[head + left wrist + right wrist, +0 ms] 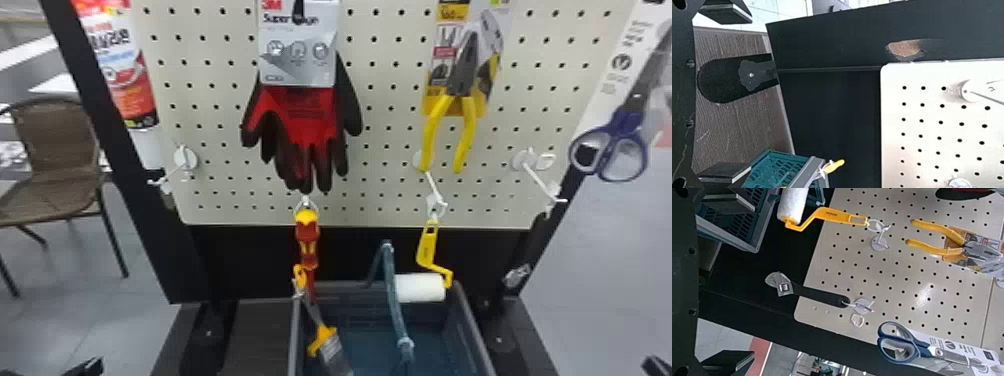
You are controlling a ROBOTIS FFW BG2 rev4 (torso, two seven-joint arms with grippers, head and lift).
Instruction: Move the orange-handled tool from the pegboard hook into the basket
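A red-and-yellow handled screwdriver (307,240) hangs from the middle hook, above the back left of the basket (467,320). A roller with a yellow-orange handle (426,245) hangs from a hook farther right; the roller handle (836,215) looks orange in the right wrist view. My left gripper (82,367) is low at the left edge, away from both tools; in its wrist view the left gripper (725,93) is open and holds nothing. Low at the far right is my right gripper (657,367); the right gripper (728,282) has its fingers wide apart, nothing between them.
A brush (327,345) leans at the left side of the basket, whose teal handle (395,300) stands up. Above hang gloves (300,115) and yellow pliers (462,100); scissors (612,145) and an adjustable wrench (815,295) hang right. A chair (55,150) stands left.
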